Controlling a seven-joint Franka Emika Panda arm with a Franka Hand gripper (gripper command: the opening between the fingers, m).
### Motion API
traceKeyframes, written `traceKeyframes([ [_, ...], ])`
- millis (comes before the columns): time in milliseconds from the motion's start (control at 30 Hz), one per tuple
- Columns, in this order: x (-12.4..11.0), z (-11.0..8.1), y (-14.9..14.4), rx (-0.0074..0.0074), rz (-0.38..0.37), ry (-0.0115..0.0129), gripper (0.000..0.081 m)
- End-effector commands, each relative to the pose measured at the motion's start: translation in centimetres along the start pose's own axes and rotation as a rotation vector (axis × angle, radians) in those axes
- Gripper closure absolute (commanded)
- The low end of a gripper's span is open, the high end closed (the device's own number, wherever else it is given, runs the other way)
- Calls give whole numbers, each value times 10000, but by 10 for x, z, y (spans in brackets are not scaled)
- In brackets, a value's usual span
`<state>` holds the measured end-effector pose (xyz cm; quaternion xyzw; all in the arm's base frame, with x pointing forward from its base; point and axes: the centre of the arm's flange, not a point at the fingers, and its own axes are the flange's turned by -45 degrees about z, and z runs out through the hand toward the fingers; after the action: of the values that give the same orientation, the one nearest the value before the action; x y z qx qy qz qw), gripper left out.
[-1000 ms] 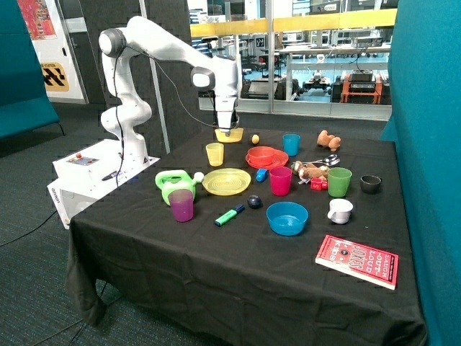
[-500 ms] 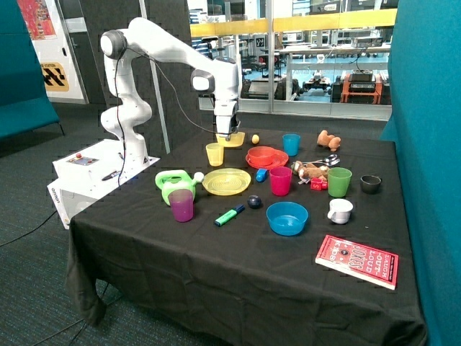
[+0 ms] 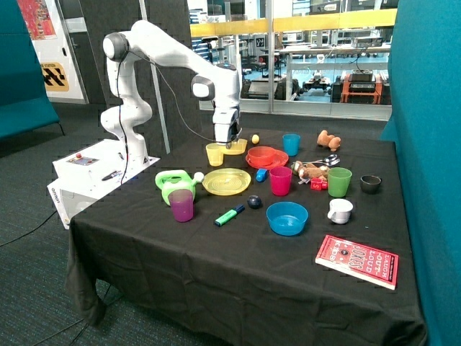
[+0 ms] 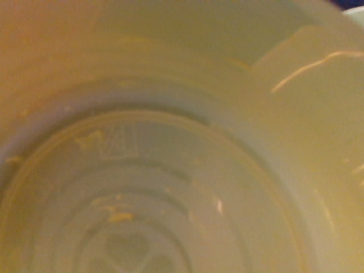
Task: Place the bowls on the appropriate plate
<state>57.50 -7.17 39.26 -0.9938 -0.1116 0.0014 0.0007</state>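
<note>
Outside view: hand (image 3: 229, 141) grips the yellow bowl (image 3: 235, 147) by its rim, holding it clear of the worktop (image 3: 216, 252), just beside the yellow cup (image 3: 215, 154) and behind the yellow plate (image 3: 226, 181). Red-orange bowl (image 3: 262, 154) sits on the red plate (image 3: 276, 161); yellow plate bare.

Wrist view: frame filled by the yellow bowl's (image 4: 170, 170) inner wall and moulded base rings, scuffed; neither fingers nor surroundings show here. Only the outside view gives the bowl's position among the other items.
</note>
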Motion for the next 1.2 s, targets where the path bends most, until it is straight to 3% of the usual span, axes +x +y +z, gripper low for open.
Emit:
traceKeyframes([
  [0, 6, 13, 23, -16, 425, 26, 808],
  [567, 8, 40, 69, -15, 1094, 27, 808],
  [1167, 0, 56, 83, -15, 1190, 27, 808],
])
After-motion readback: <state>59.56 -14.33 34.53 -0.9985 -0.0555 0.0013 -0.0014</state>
